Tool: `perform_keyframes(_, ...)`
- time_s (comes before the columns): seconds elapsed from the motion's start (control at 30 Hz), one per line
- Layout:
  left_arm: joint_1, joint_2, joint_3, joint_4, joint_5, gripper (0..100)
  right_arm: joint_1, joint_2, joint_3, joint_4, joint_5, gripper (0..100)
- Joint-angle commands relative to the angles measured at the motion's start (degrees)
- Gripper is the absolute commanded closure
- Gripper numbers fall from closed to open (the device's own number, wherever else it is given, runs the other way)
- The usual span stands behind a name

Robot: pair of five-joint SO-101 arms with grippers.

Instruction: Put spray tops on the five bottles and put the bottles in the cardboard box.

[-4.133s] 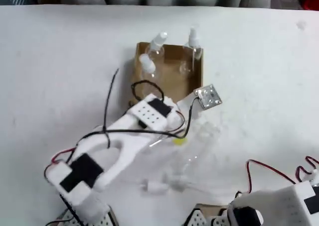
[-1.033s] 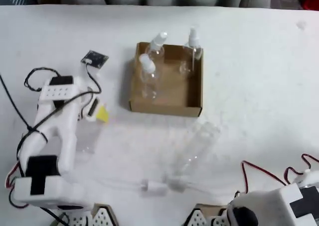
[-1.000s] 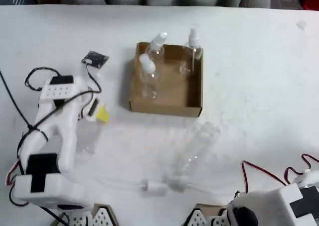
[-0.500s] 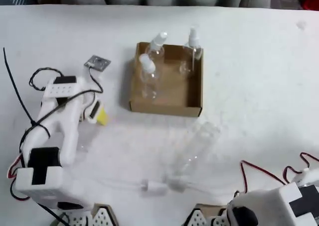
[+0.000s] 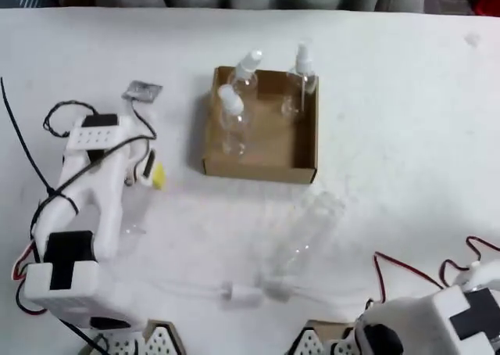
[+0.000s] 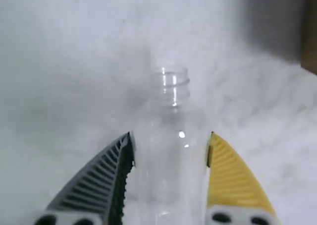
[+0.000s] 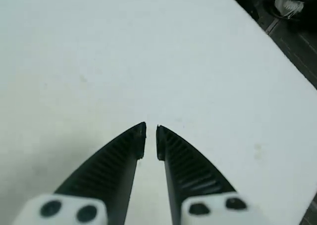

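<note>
Clear plastic fills my left hand: the grey and yellow fingers close on an uncapped bottle, its neck open, well left of the box. Whether it rests on the surface or is lifted, I cannot tell. Three capped bottles stand in the box already. A second bottle lies bare on its side just in front of the box, with two spray tops near it, toward the arms' bases. My right hand, narrowed almost shut and carrying nothing, hangs over bare surface. I judge this to be the capping of the fourth bottle. Next, the right hand must open, take one spray top, feed its tube into the held neck and twist it down.
</note>
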Motion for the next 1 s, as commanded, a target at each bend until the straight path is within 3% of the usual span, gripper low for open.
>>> perform_keyframes(0.0, 0.48, -1.10, -8.09, 3.60, 6.68, 98, -4.79, -6.73, -0.44, 10.86, 7.12, 98.4)
perform_keyframes(0.3, 0.04, -1.10, -18.11, 18.11, 10.29, 98, -16.75, -19.30, -0.44, 33.45, 8.97, 98.4)
perform_keyframes(0.37, 0.13, -1.10, -19.08, 19.78, 10.29, 98, -20.70, -22.37, -0.44, 39.60, 12.66, 98.4)
perform_keyframes(0.5, -0.04, -1.19, -19.69, 20.84, 10.11, 98, -30.99, -28.97, -0.44, 53.05, 19.43, 98.4)
perform_keyframes(0.77, -4.35, -1.19, -19.69, 20.40, 9.93, 98, -51.82, -41.80, -0.44, 67.82, 19.96, 98.4)
perform_keyframes(0.97, -6.37, -1.19, -19.25, 20.57, 9.85, 98, -73.10, -43.82, 1.76, 78.20, 24.09, 98.4)
